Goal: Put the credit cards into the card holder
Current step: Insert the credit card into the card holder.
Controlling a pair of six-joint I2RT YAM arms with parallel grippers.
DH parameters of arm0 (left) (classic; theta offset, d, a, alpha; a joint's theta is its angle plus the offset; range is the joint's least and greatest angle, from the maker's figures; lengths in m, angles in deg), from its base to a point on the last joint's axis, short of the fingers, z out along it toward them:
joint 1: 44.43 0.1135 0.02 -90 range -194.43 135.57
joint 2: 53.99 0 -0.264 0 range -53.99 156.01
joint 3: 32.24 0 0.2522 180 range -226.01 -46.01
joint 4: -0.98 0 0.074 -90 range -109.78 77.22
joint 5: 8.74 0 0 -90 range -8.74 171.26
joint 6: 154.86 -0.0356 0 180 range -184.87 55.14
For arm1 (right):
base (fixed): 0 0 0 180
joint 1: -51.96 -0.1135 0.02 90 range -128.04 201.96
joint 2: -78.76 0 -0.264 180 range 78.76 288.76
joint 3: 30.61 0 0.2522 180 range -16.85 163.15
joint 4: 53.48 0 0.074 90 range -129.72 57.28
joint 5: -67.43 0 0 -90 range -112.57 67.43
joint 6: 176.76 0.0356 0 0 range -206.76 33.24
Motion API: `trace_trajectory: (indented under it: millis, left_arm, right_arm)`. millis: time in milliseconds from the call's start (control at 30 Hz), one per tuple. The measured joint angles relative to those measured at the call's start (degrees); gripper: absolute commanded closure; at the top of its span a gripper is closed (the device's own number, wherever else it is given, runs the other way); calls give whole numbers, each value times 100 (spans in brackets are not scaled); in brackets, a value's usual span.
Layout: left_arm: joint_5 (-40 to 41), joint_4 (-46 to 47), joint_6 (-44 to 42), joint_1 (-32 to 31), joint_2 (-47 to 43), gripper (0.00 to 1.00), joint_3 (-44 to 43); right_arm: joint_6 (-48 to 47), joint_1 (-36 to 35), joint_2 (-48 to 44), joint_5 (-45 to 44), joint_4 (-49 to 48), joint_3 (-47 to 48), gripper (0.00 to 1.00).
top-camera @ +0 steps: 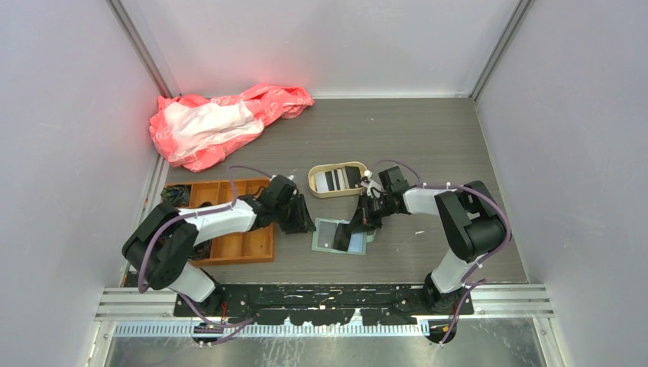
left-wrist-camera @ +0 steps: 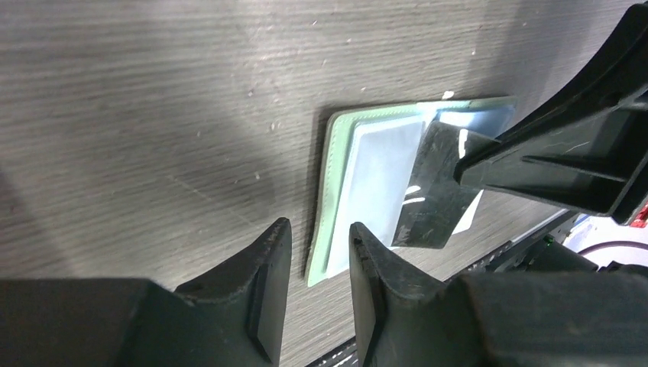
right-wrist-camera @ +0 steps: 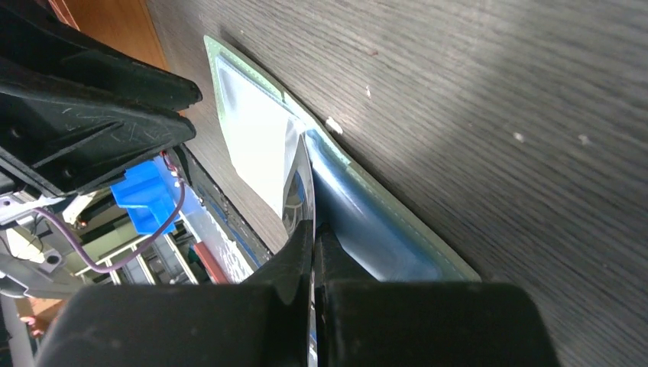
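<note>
a grey wood-grain table (top-camera: pixel 428 145) is seen from above, with two black and white robot arms reaching in from its near edge. a sage-green wallet (left-wrist-camera: pixel 374 172) lies open and flat on the table, front and centre between the arms, with its clear pockets facing up: a pale one on the left half and a bluish one on the right.

the right gripper (right-wrist-camera: pixel 313 229) has its jaws pinched tight on a dark card (left-wrist-camera: pixel 432 191). it holds the card tilted over the right half of the wallet, and the card's far end meets the wallet close to the fold. whether that end is inside a pocket or only resting on top cannot be told.

the left gripper (left-wrist-camera: pixel 319 229) sits at the wallet's left edge with its jaws a little way apart and nothing between them. its fingertips are just beside the far part of that edge; whether they touch it cannot be told.

behind the wallet is a beige tray (top-camera: pixel 313 180) with rounded corners. it holds more cards (top-camera: pixel 336 180), some dark and some pale, lying side by side. an orange tray (top-camera: pixel 244 245) with compartments lies under the left arm, and a crumpled pink bag (top-camera: pixel 221 122) lies in the far left corner.
</note>
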Motion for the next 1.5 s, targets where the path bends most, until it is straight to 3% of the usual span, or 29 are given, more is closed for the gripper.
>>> trace_trajectory:
  millis: [200,700,1300,1500]
  left_arm:
    - [-37,15,184,-151,-13,65,234]
    - [-402,98,236,-251,529,73,-175]
    - [-796,326,267,-302,901,73,-404]
    - [-848,367,282,-317,970,68,-463]
  right_arm:
    - [74,15,116,129,-111,4,97]
    - [116,15,201,192,-177,31,95]
    - [129,-20,238,68,-173,72,81]
    - [74,-48,238,-11,-74,140,72]
